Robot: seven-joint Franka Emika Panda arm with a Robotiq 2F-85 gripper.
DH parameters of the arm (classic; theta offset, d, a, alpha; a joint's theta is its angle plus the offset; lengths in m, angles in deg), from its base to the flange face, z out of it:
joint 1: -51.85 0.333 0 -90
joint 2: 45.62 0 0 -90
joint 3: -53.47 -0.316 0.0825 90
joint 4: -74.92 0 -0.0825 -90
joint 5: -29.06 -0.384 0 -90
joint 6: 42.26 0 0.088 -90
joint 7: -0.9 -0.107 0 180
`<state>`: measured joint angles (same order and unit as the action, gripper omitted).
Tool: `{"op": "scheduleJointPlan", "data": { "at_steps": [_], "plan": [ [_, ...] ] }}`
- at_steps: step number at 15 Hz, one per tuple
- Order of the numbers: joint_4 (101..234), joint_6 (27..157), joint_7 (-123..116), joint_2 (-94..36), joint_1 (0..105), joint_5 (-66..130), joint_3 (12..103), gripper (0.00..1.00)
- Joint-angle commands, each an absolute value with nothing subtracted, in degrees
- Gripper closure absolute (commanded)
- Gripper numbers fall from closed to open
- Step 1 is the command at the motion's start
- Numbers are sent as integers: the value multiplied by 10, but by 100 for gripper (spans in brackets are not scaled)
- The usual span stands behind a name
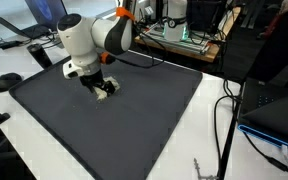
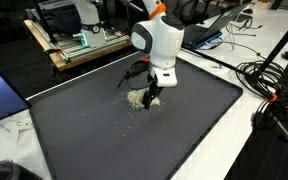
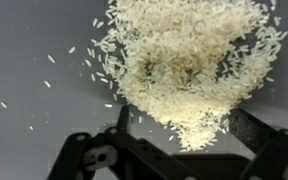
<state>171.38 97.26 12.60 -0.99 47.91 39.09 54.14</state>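
Observation:
A pile of white rice grains (image 3: 189, 60) lies on the dark grey mat (image 3: 34, 110). In the wrist view my gripper (image 3: 179, 125) is open, its two black fingers standing on either side of the pile's near tip, just above the mat. In both exterior views the gripper (image 1: 104, 88) (image 2: 150, 98) points down at the mat, and the rice (image 2: 137, 103) shows as a small pale patch beside the fingers. Nothing is held between the fingers.
Loose grains are scattered over the mat (image 1: 114, 120) (image 2: 134, 135) around the pile. The mat lies on a white table (image 1: 209, 140). Cables (image 2: 269, 100), laptops (image 1: 39, 15) and a wooden board with electronics (image 2: 79, 45) stand beyond the mat's edges.

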Motion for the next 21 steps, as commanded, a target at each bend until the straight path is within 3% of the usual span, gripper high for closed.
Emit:
{"op": "scheduleJointPlan", "data": {
  "at_steps": [1,14,15,16,18,21],
  "plan": [
    [1733,980,170,-13,458,382,531,0],
    [1758,991,219,-39,437,377,514,0],
    [1759,990,225,-41,433,372,509,5],
    [1762,991,230,-43,432,371,508,26],
    [1765,988,234,-45,432,372,507,32],
    [1770,994,241,-52,429,369,504,54]
  ]
}}
